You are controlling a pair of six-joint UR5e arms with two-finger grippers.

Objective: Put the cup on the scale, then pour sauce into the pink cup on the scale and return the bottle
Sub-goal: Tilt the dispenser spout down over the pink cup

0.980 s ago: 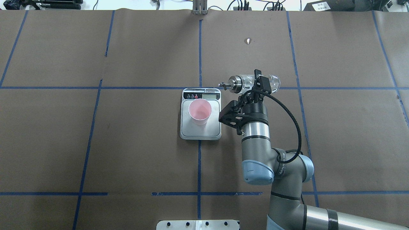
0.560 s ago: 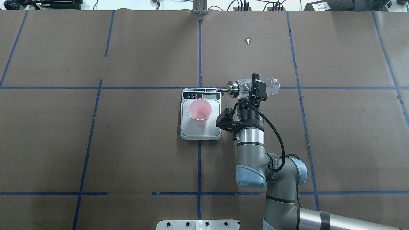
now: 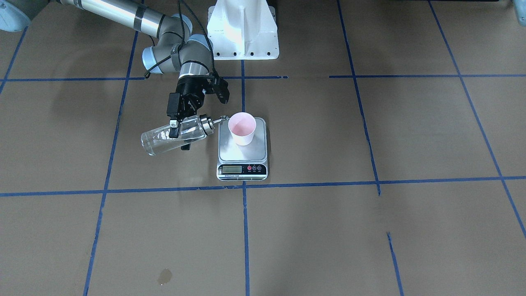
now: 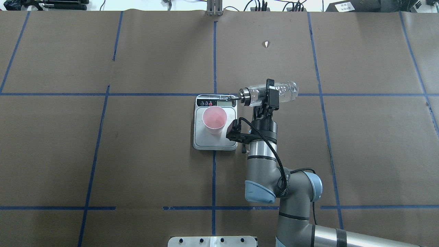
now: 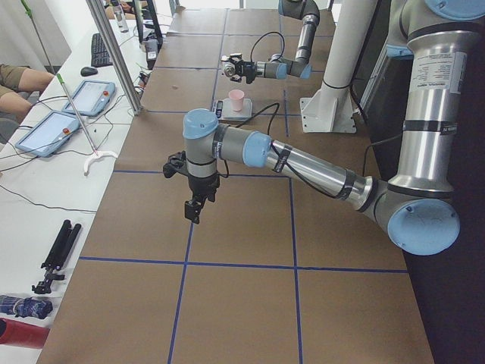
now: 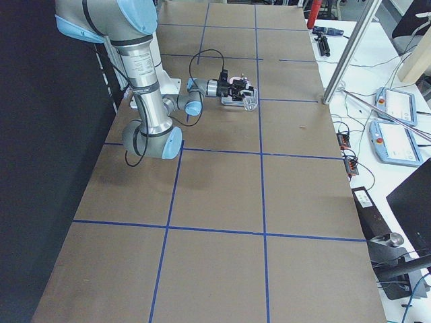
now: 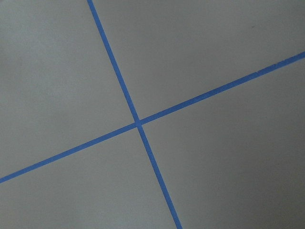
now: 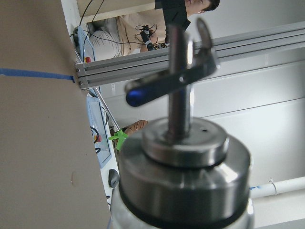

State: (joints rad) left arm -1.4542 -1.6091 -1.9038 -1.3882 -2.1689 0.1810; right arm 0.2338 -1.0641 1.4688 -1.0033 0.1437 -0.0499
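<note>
We see the bottle held off the table by the right gripper, whose two fingers are clamped across the glass midway along. Its long axis lies close to level and runs across the table, nearly along a blue tape line. The metal pourer cap and its thin spout point to the robot's left, toward the scale, and the base points right. The spout tip hangs over the scale's far right corner, by the display strip, near the pink cup yet short of its mouth. The cup stands upright on the steel platform, inside its edges. The scale sits at a tape crossing in mid-table, well away from every edge, with brown paper stretching wide on all sides. In the overhead view the right arm's black camera bracket overlaps the scale's near right corner. The white robot base stands well behind the scale. The left gripper hangs pointing down over the paper, well apart from all this; it is open
</note>
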